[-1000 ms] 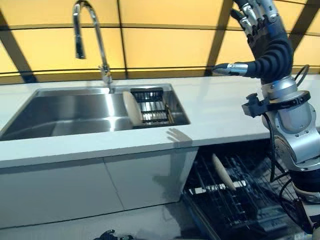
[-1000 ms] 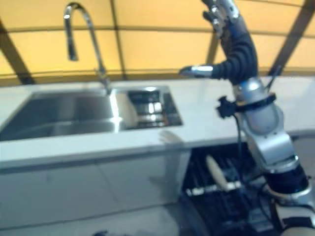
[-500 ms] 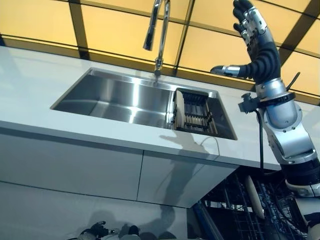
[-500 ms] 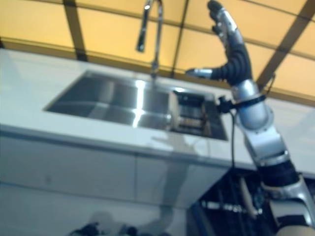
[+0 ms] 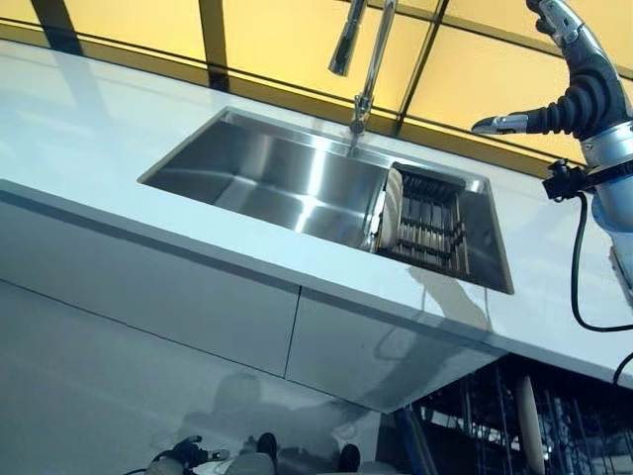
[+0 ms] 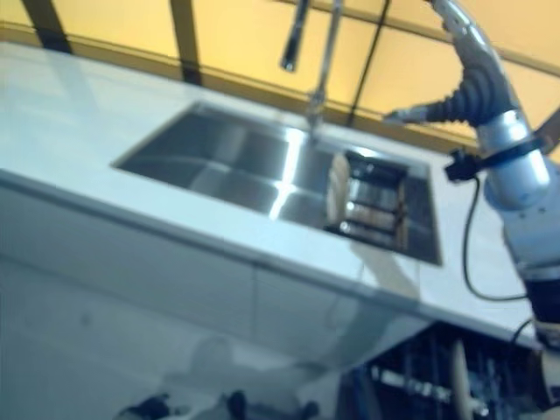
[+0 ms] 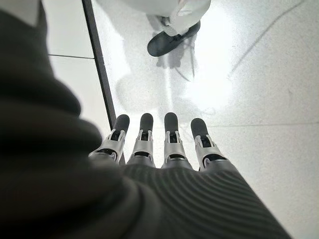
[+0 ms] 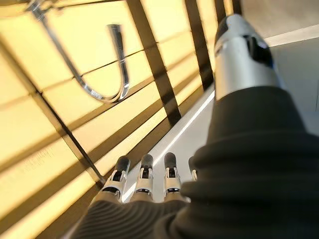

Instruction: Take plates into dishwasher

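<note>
Above the white counter [image 5: 89,139], at the far right of your head views, your right hand [image 5: 584,84] is raised high with its fingers straight and its thumb [image 5: 499,124] stuck out sideways toward the tap [image 5: 366,59]; it holds nothing. Its own wrist view confirms this: the fingers [image 8: 144,174] lie in a straight row against the yellow panelled wall [image 8: 50,129], with the curved tap showing beyond them. Your left hand [image 7: 159,149] appears in its wrist view and at the bottom edge of your head views, fingers relaxed and straight, empty, pointing down at a pale speckled floor [image 7: 259,89] where a person's dark shoe [image 7: 172,40] stands. One plate [image 5: 391,206] stands on edge in the steel sink [image 5: 277,173], leaning at the left end of the dark rack [image 5: 430,220] that fills the sink's right part. A second plate [image 5: 527,424] stands upright in the open dishwasher [image 5: 475,421] below the counter's right end, set among the dark wire tines. Both hands are well apart from either plate.
</note>
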Controlling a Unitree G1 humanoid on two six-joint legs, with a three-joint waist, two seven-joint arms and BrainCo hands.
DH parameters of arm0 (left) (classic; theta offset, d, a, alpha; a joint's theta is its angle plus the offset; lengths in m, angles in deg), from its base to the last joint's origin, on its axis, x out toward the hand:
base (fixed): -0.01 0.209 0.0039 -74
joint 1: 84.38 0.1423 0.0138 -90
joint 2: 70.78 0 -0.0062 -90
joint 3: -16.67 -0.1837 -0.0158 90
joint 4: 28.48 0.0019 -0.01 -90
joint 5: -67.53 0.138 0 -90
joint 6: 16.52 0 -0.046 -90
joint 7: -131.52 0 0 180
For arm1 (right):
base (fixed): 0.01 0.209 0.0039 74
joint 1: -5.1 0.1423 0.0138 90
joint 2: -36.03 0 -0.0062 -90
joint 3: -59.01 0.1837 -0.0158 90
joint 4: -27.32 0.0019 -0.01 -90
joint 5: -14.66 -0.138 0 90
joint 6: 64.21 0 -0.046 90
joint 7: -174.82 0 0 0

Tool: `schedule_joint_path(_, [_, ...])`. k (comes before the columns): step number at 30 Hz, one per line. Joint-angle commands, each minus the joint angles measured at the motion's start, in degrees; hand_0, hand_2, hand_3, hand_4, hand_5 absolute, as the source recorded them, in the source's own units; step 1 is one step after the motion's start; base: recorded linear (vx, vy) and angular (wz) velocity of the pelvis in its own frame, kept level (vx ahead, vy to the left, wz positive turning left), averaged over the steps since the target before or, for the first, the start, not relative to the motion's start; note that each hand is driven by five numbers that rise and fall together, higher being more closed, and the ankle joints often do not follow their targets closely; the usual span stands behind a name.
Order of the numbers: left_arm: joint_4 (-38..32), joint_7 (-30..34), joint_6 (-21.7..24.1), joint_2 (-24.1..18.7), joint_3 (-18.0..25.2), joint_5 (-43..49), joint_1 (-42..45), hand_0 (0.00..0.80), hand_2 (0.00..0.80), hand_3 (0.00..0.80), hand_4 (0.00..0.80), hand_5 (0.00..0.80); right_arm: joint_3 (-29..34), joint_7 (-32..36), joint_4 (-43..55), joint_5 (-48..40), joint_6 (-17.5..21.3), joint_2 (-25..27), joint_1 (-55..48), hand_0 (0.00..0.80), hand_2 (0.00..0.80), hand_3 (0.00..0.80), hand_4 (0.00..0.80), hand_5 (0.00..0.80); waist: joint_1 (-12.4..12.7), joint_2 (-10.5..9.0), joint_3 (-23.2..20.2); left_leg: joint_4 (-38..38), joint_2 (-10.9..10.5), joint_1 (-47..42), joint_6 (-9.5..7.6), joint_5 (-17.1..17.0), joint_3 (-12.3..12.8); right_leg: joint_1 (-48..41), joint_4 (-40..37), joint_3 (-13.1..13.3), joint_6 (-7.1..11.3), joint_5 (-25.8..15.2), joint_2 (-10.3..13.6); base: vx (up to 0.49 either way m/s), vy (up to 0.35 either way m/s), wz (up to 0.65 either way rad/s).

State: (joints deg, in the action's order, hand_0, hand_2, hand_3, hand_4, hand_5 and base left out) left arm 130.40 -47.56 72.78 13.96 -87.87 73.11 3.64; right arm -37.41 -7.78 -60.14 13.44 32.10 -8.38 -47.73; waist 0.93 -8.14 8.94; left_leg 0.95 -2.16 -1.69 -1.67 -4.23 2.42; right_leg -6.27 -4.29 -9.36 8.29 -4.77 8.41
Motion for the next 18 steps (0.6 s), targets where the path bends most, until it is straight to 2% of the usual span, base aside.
schedule_joint_path(1, [-2.3, 1.0, 1.7, -0.2, -2.3, 1.3, -0.5, 0.000, 0.000, 0.000, 0.000, 0.000, -5.7, 0.5, -3.6, 4.6, 2.4, 5.0, 10.2, 0.000, 0.000, 0.000, 0.000, 0.000, 2.3, 0.94, -3.5, 4.1, 3.3, -6.3, 3.20, 7.1, -1.7, 3.9, 2.7, -1.2, 1.27, -0.7, -0.5, 0.087, -0.103, 0.15])
schedule_joint_path(6, [-5.0, 1.6, 1.6, -0.3, -3.6, 1.9, 0.4, 0.000, 0.000, 0.000, 0.000, 0.000, -11.3, 2.1, -3.8, 14.6, 4.9, 10.3, 14.6, 0.000, 0.000, 0.000, 0.000, 0.000, 3.1, 0.44, -3.1, 4.1, 4.2, -6.1, 3.80, 6.6, -1.1, 2.6, 3.1, -3.6, 0.70, 0.7, -0.8, 0.068, -0.095, 0.17])
schedule_joint_path(7, [-5.7, 1.5, 1.3, -0.5, -4.1, 2.0, 0.6, 0.000, 0.000, 0.000, 0.000, 0.000, -12.7, 2.3, -3.8, 18.1, 6.2, 11.6, 15.6, 0.000, 0.000, 0.000, 0.000, 0.000, 3.3, 0.29, -3.0, 4.1, 4.3, -6.1, 3.89, 6.5, -1.0, 2.5, 3.1, -4.0, 0.65, 0.8, -0.8, 0.064, -0.086, 0.24])
schedule_joint_path(10, [-6.6, 1.5, 0.8, -1.1, -4.4, 2.2, 0.9, 0.000, 0.000, 0.000, 0.000, 0.000, -16.4, 3.7, -3.4, 21.5, 8.7, 14.1, 18.7, 0.000, 0.000, 0.000, 0.000, 0.000, 3.7, -0.15, -2.9, 4.1, 4.6, -6.1, 4.13, 6.2, -0.8, 2.2, 3.2, -4.8, 0.56, 0.9, -1.0, 0.058, -0.080, 0.11])
schedule_joint_path(11, [-6.8, 1.5, 0.5, -1.8, -4.4, 2.0, 1.0, 0.000, 0.000, 0.000, 0.000, 0.000, -19.1, 5.0, -2.7, 23.6, 11.2, 15.5, 20.9, 0.000, 0.000, 0.000, 0.000, 0.000, 3.8, -0.55, -2.8, 4.1, 4.8, -6.1, 4.29, 6.0, -0.6, 2.0, 3.1, -5.1, 0.41, 1.0, -1.3, 0.055, -0.079, 0.05])
schedule_joint_path(18, [-7.1, 1.8, -0.2, -3.0, -4.1, 2.0, 1.3, 0.000, 0.000, 0.000, 0.000, 0.000, -29.4, 10.5, 1.0, 30.8, 18.6, 17.8, 30.3, 0.000, 0.000, 0.000, 0.000, 0.000, 4.0, -1.30, -3.0, 4.1, 5.2, -5.5, 4.81, 5.2, 0.1, 0.9, 2.2, -6.0, -0.24, 1.4, -2.1, 0.038, -0.040, 0.07])
